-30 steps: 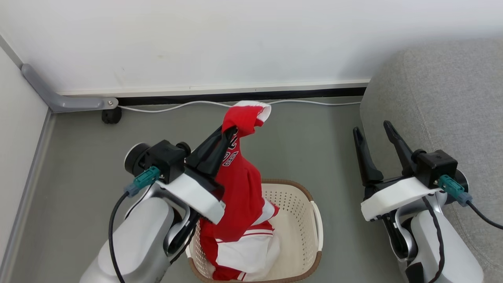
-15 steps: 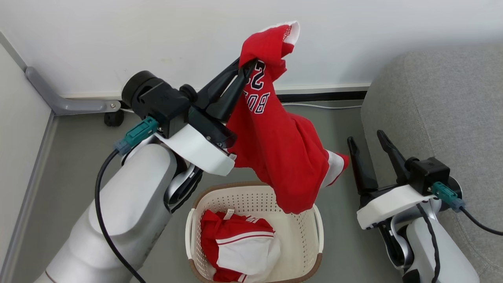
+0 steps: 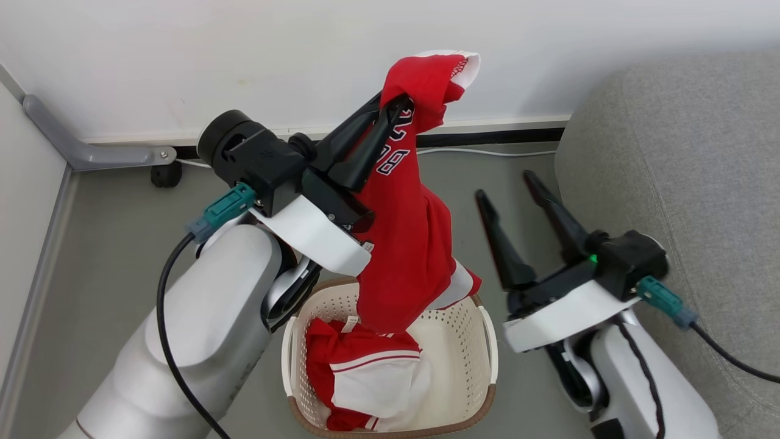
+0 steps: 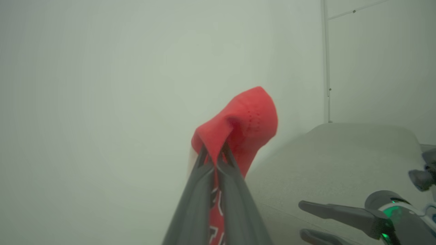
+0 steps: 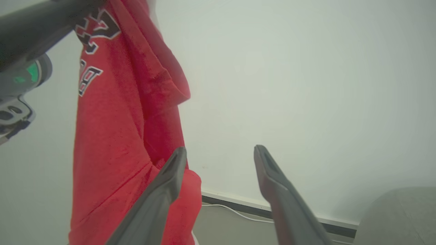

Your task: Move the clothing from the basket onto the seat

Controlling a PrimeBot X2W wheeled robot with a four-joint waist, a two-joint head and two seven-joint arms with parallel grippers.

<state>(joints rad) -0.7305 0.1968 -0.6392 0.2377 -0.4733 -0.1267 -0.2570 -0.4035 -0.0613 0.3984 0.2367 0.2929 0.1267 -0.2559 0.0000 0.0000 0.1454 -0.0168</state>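
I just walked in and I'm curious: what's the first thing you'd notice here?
A red jersey is pinched high in the left end effector, dangling over the cream basket. More red-and-white clothes lie in the basket, and the right end effector stands open beside the grey sofa.

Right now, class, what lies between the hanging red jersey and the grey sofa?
The open right gripper, over bare floor, seen in the head view between the jersey and the sofa.
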